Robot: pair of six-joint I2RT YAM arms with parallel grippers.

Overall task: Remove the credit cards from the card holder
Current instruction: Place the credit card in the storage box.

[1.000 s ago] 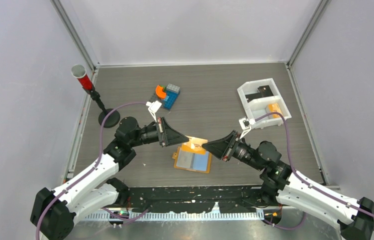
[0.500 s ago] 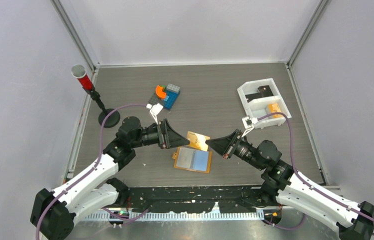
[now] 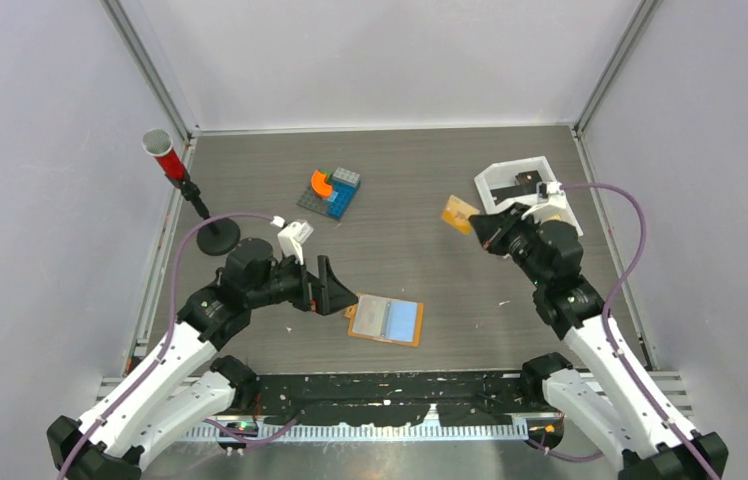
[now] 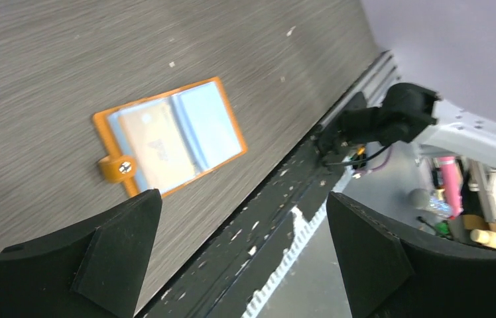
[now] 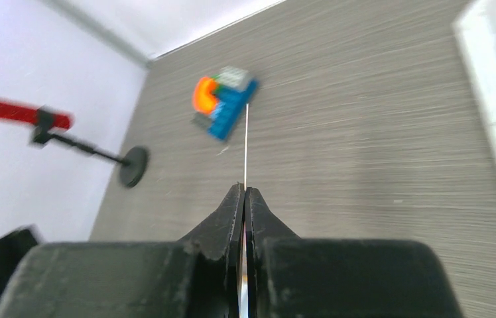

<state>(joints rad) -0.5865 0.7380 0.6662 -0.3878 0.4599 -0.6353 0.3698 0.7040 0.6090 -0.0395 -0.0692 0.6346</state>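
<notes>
The card holder (image 3: 387, 320) lies open on the table, tan-orange with pale blue sleeves. The left wrist view shows it (image 4: 166, 136) with a tan card still in one sleeve and its small tab (image 4: 116, 167) at the edge. My left gripper (image 3: 345, 297) (image 4: 242, 225) is open and empty just left of the holder. My right gripper (image 3: 480, 225) (image 5: 245, 189) is shut on one of the credit cards (image 3: 458, 213), a tan-gold card held above the table near the white tray. In the right wrist view that card (image 5: 245, 142) appears edge-on as a thin line.
A white two-compartment tray (image 3: 510, 170) stands at the back right, just behind my right gripper. A blue and orange block assembly (image 3: 333, 190) sits at the back centre. A red cup on a black stand (image 3: 218, 237) is at the far left.
My left gripper has let go, opened wide and drawn back left of the holder. My right gripper has closed on the card and carried it back right, toward the tray.
</notes>
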